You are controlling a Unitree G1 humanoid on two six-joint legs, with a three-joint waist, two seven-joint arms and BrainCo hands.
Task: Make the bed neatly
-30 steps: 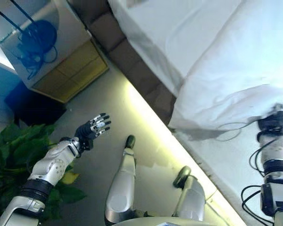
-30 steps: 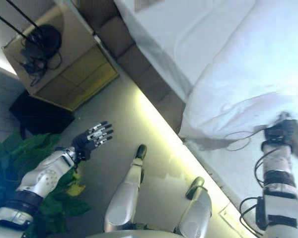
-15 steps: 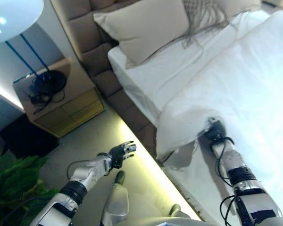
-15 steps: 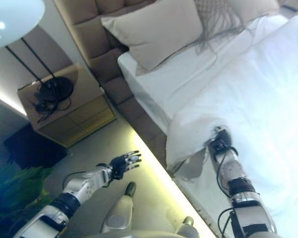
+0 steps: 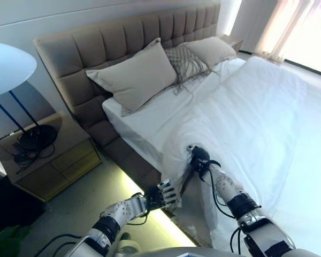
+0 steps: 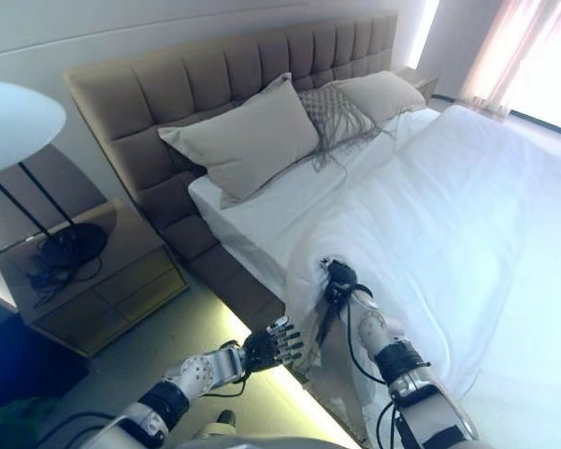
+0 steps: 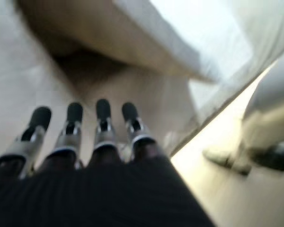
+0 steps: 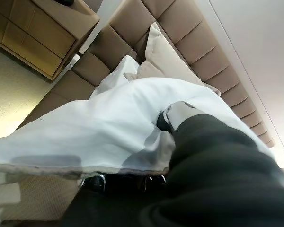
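A white duvet [image 5: 257,107] covers most of the bed, its near corner bunched up at the bed's left side. My right hand [image 5: 198,157] is shut on that bunched edge; in the right wrist view the thumb [image 8: 180,111] lies over the duvet [image 8: 109,123] and the fingers curl beneath it. White sheet [image 5: 144,115] lies bare between the duvet's edge and the pillows. My left hand [image 5: 159,194] hovers open low beside the bed frame, holding nothing; its straight fingers [image 7: 102,127] point at the frame's side.
A large beige pillow [image 5: 136,77], a fringed cushion [image 5: 184,60] and a second pillow [image 5: 214,49] lean on the padded headboard [image 5: 96,43]. A wooden nightstand [image 5: 48,155] with a lamp [image 5: 8,64] stands left of the bed. Lit floor runs along the bed's side.
The camera has swung up, so headboard and pillows now show. My left hand has come in close to the bed's side. My right hand keeps its hold on the duvet edge.
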